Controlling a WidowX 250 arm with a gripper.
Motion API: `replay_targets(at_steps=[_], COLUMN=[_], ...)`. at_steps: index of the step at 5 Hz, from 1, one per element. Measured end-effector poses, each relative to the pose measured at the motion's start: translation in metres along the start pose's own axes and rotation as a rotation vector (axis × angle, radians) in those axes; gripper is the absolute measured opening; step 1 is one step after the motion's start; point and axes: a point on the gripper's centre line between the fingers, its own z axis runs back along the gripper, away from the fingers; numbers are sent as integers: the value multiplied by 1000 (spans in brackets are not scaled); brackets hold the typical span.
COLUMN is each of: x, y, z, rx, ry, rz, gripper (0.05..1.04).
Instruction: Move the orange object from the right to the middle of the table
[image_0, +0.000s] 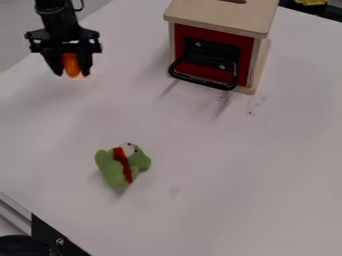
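Observation:
At the upper left of the view, the black gripper (71, 73) hangs down over the table's left part, shut on the orange object (70, 63). The small, rounded object is held upright between the two fingers, its lower end showing between their tips. Its upper part is hidden behind the gripper. Whether its bottom touches the white table (220, 165) I cannot tell.
A green plush toy (121, 165) with a red band lies left of centre. At the top stands a wooden box (220, 16) with a red front and a black handle (204, 80). A metal rail and black bracket (59, 240) are at the lower left corner.

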Motion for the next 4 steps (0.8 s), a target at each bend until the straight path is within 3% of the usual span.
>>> replay_targets(at_steps=[1, 2, 4], x=[-26, -53, -63], y=[-39, -75, -97], z=[18, 8, -23], rx=[-56, -124, -177], ry=[-25, 19, 29], rz=[-88, -165, -171], gripper=[621, 621, 620])
